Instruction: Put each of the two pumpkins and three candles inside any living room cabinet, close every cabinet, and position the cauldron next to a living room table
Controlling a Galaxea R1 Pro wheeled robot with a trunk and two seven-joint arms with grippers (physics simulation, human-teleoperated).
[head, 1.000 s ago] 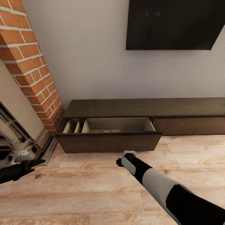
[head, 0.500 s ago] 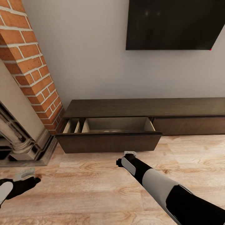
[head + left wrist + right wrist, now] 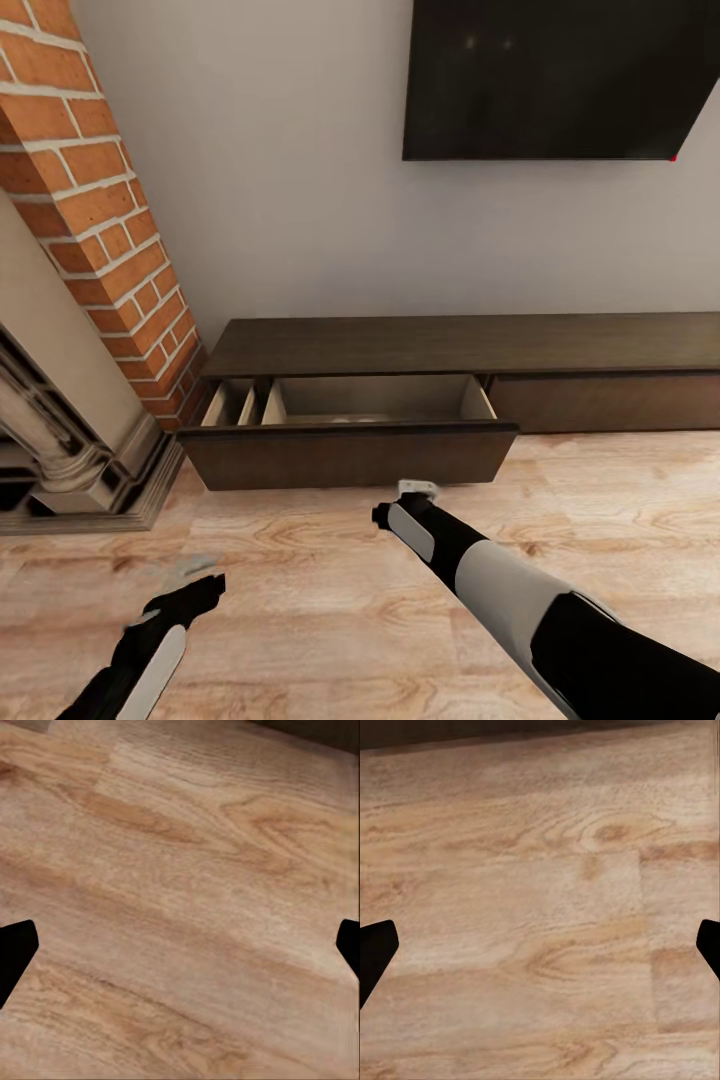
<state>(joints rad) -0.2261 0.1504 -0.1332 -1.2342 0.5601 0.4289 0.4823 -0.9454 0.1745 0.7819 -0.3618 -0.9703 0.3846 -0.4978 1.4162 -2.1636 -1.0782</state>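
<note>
Facing the low dark-brown cabinet (image 3: 470,345), the robot is standing with that cabinet's wide drawer (image 3: 350,455) pulled out toward it. Judging from this, the stowing step is in hand: the drawer is open to receive pumpkins and candles, and closing it is not yet done.

Drawer contents are looking sparse: a narrow divided section is sitting at its end nearest the brick column (image 3: 100,200), and the long main compartment is showing bare pale walls, while its floor is mostly hidden behind the drawer front. No pumpkin, candle or cauldron is appearing near the cabinet.

The right gripper (image 3: 416,490) is hanging just before the drawer front, over the wooden floor (image 3: 300,560); its wrist view is showing both fingertips far apart with plank between, so the claw is wide and carrying nothing. The left gripper (image 3: 195,575) is hovering further out from the cabinet, likewise spread wide and empty.

The next move probably calls for fetching an item elsewhere, since both claws are empty.
</note>
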